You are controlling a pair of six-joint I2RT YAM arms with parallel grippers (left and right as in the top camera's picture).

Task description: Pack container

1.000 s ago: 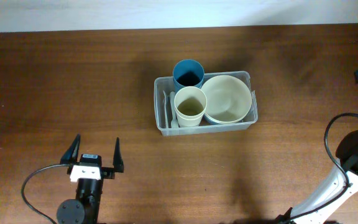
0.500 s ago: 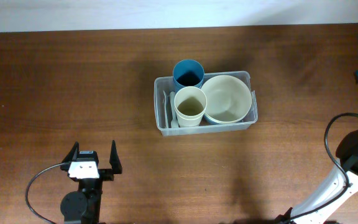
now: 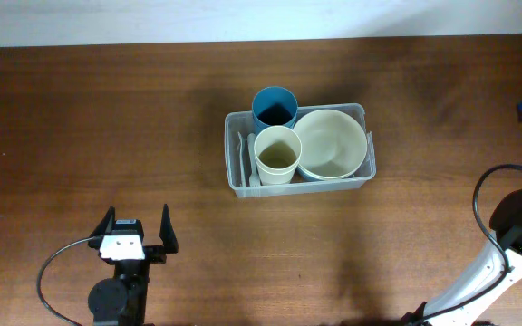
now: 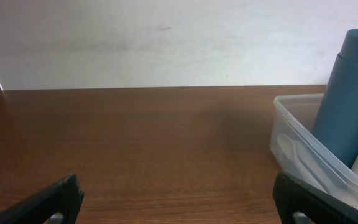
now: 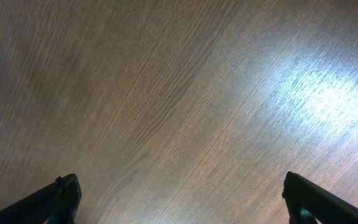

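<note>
Task item: the container (image 3: 234, 177) sits just right of centre in the overhead view, on the wooden table (image 3: 80, 118). In my left wrist view only its left end shows, cut off by the right edge.
Inside it: a blue cup (image 3: 275, 107) stands at the upper left, a cream cup (image 3: 277, 154) just below it, and a cream bowl (image 3: 331, 142) fills the right half.
Under the bowl: a blue edge peeps out; I cannot tell what it belongs to.
Along the inner left wall: a pale thing (image 3: 244, 149), too faint to name.
Left side: my left gripper (image 3: 137, 219) is at the lower left of the overhead view, jaws spread wide and holding nothing, well apart from the container.
Right side: my right gripper (image 5: 182, 196) shows only as two dark tips in the bottom corners of its wrist view. They are spread apart over bare wood.
Lower right of overhead: my right arm (image 3: 519, 226) is cut off by the frame edge.
</note>
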